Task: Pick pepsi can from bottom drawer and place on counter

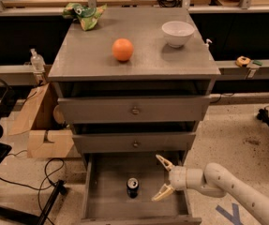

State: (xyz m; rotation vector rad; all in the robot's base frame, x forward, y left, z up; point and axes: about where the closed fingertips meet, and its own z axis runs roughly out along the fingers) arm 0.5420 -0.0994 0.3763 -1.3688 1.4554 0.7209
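Observation:
The pepsi can (132,187) stands upright on the floor of the open bottom drawer (101,205), near its middle. My gripper (161,178) is open, its two pale fingers spread apart, reaching in over the right side of the drawer. It is to the right of the can and apart from it, holding nothing. The counter (87,55) is the grey top of the cabinet above.
An orange (123,49), a white bowl (177,33) and a green bag (84,13) sit on the counter. Two upper drawers (134,109) with round knobs overhang the bottom one. A cardboard box (42,125) and cables lie to the left on the floor.

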